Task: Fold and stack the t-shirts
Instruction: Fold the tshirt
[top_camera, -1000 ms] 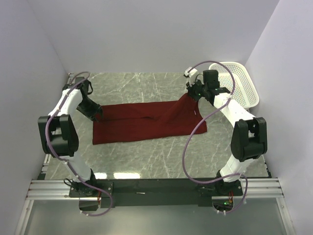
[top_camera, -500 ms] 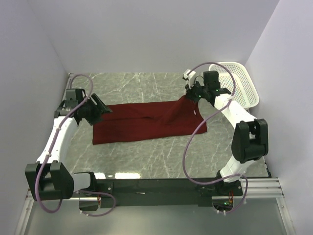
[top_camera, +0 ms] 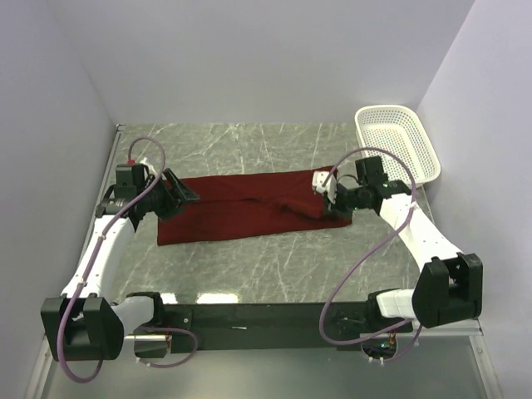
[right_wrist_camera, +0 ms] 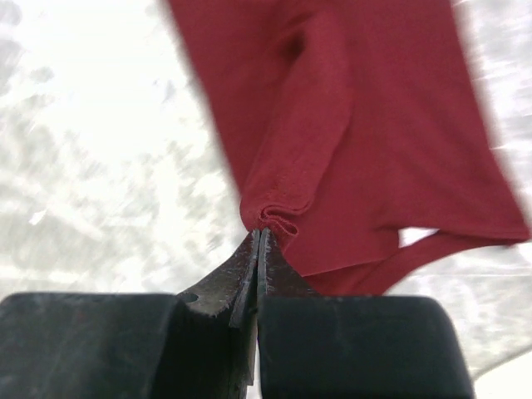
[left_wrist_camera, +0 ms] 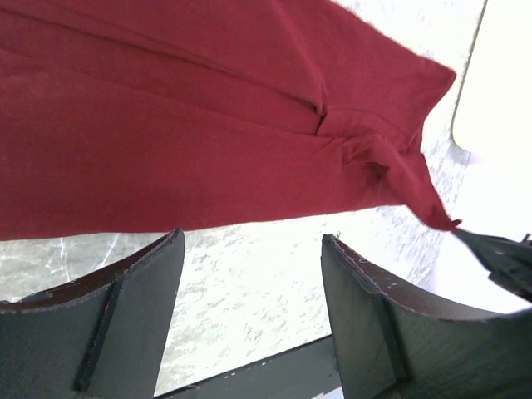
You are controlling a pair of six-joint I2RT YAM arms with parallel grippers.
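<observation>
The maroon t-shirt (top_camera: 241, 208) lies spread in a long band across the middle of the table. My right gripper (top_camera: 334, 205) is shut on a bunched fold at the shirt's right end, well above the table. The right wrist view shows the jaws (right_wrist_camera: 259, 233) pressed together on that fold, the shirt (right_wrist_camera: 366, 125) hanging beyond them. My left gripper (top_camera: 179, 198) is open and empty at the shirt's left end. In the left wrist view its fingers (left_wrist_camera: 253, 238) stand wide apart over bare table, and the shirt (left_wrist_camera: 191, 125) lies just beyond the fingertips.
A white perforated basket (top_camera: 399, 141) stands at the back right corner, empty as far as I can see. The table is grey marble-patterned (top_camera: 274, 266), with white walls on the left, the back and the right. A black rail runs along the near edge.
My right gripper has come forward from the back right, bringing the shirt's right end with it. My left arm has swung its elbow toward the near side; its gripper stays at the shirt's left end.
</observation>
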